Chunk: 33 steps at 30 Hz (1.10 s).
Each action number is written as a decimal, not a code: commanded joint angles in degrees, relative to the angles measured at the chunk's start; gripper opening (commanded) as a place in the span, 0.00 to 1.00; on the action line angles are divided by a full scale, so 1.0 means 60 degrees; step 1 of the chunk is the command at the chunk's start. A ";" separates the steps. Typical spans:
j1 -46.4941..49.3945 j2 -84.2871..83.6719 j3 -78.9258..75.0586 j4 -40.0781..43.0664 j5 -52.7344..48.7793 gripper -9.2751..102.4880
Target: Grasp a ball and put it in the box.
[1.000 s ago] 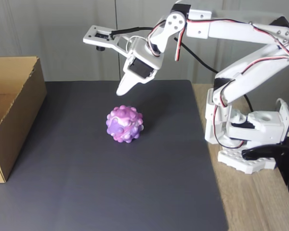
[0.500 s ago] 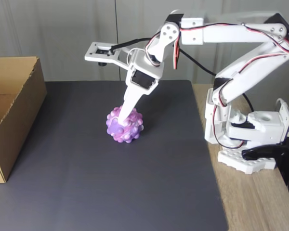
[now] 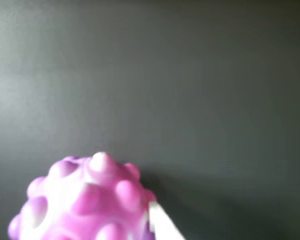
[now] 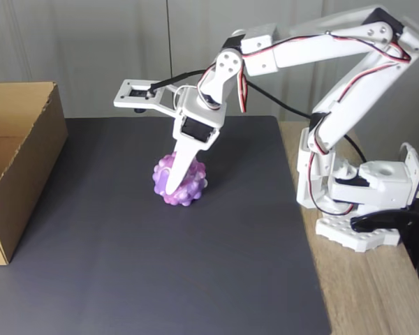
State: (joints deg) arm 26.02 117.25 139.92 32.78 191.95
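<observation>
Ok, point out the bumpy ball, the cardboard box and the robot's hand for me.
ball (image 4: 190,190), fixed view, on its bumpy right side beside the white finger.
box (image 4: 29,148), fixed view, on its outer brown wall.
hand (image 4: 172,187), fixed view, at the fingertip low against the ball.

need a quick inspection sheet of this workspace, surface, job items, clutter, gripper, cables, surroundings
surface: dark grey mat lying on a light wooden table, which shows bare at the right of the fixed view.
job's things: bumpy purple, pink and white ball sits on the mat; large brown cardboard box stands open at the mat's left edge, apart from the ball.
clutter: nothing seen.
gripper: white two-finger gripper is down at the ball, one finger across its front; whether it has closed cannot be told.
cables: red and black wires run along the white arm.
surroundings: plain grey wall behind the table.
</observation>
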 commanded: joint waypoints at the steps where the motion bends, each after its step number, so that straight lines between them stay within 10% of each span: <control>1: -0.0015 -0.0249 -0.0059 -0.0352 0.0088 0.48; 14: -0.0278 -0.1318 -0.0059 -0.0762 0.0483 0.46; 33: -0.0586 -0.1201 0.0073 -0.0264 0.0791 0.18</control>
State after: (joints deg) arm 22.41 108.98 140.36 30.50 197.05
